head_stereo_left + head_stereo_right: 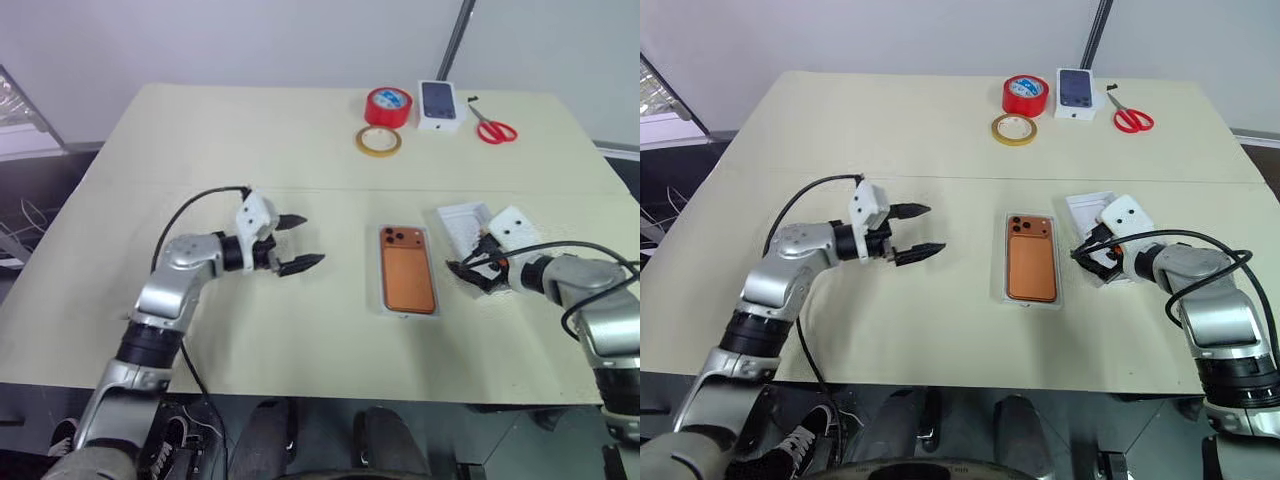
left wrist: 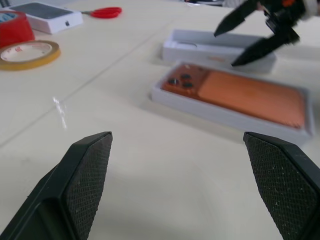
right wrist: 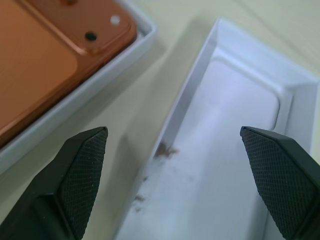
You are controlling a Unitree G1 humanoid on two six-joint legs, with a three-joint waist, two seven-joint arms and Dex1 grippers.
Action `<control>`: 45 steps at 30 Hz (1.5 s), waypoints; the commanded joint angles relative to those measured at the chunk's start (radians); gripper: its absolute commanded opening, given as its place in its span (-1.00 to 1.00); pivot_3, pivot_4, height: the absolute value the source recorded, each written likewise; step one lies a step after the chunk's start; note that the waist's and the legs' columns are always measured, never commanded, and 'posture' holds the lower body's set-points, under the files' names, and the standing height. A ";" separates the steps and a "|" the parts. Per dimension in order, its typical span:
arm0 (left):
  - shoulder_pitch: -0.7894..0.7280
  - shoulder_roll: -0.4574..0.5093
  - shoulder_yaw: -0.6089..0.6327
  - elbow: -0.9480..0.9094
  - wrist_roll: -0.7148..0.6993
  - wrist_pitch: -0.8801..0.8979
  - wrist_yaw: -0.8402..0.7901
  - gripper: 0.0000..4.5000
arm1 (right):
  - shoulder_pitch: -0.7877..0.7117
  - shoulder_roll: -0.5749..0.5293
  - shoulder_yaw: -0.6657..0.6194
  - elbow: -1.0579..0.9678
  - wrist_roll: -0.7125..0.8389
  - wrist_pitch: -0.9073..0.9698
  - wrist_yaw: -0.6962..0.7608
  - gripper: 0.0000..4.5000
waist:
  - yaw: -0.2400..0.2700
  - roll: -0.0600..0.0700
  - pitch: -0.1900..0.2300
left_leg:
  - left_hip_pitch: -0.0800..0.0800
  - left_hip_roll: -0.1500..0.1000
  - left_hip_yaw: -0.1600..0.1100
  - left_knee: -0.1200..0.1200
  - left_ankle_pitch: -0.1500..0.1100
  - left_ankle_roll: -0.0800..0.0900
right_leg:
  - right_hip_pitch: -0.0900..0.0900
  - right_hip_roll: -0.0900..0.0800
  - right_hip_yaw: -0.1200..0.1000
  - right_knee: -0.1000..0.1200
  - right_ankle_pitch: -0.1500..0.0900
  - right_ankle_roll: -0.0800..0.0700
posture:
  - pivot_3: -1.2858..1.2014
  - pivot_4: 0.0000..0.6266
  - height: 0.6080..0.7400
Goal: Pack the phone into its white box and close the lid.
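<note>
The left gripper (image 1: 295, 242) hangs over bare table (image 1: 200, 150) left of the box, jaws wide, holding nothing. The phone (image 1: 408, 270) lies camera side up inside the white box (image 1: 382, 300), lens cluster at the far end; the box sits near the table's front edge, between the two grippers. Just right of it the right gripper (image 1: 468, 265) hovers over the lid (image 1: 464, 222), which lies open side up beside the box, jaws spread wide and empty. Farther back lie a yellow tape ring (image 1: 379, 141), a red tape roll (image 1: 388, 106), a small white box with a phone picture (image 1: 440, 105) and red scissors (image 1: 494, 127)
</note>
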 commanded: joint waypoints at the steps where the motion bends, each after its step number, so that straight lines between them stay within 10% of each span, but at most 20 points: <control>1: 0.027 0.038 0.042 -0.065 -0.056 -0.064 -0.079 0.95 | -0.013 0.015 0.001 -0.127 0.053 0.193 -0.026 0.97 | 0.000 0.000 0.000 | 0.000 0.000 0.000 0.000 0.000 0.000 | 0.000 0.000 0.000 0.000 0.000 0.000 | 0.03 -0.52 0.82; 8: 0.083 0.084 0.068 -0.086 -0.109 -0.115 -0.168 0.95 | -0.184 0.045 -0.027 -0.120 0.138 0.610 -0.077 0.97 | -0.009 0.001 0.000 | 0.000 0.000 0.000 -0.001 0.000 0.000 | -0.001 -0.001 0.000 0.000 -0.002 -0.003 | 0.03 -0.52 0.82; 25: 0.210 0.088 0.062 -0.212 -0.121 -0.103 -0.097 0.95 | -0.326 0.022 0.062 0.036 0.175 0.714 -0.134 0.97 | -0.027 0.002 0.001 | -0.003 0.000 0.000 -0.002 0.000 0.001 | -0.004 -0.001 0.000 -0.001 0.000 0.000 | 0.03 -0.52 0.82; 34: 0.212 0.084 0.062 -0.225 -0.132 -0.075 -0.051 0.97 | -0.279 0.016 0.114 0.065 0.136 0.603 -0.185 -0.95 | -0.026 0.001 0.000 | -0.003 0.000 0.000 -0.001 0.000 0.001 | -0.003 0.000 0.000 -0.001 0.000 0.000 | 0.03 -0.52 0.82; 45: 0.168 0.076 0.061 -0.191 -0.127 -0.058 -0.038 0.97 | -0.330 0.119 -0.028 0.113 0.135 0.604 -0.276 -0.98 | -0.027 0.001 0.000 | -0.003 0.000 0.000 -0.001 0.000 0.001 | -0.003 0.000 0.000 0.000 0.000 0.000 | 0.03 -0.52 0.82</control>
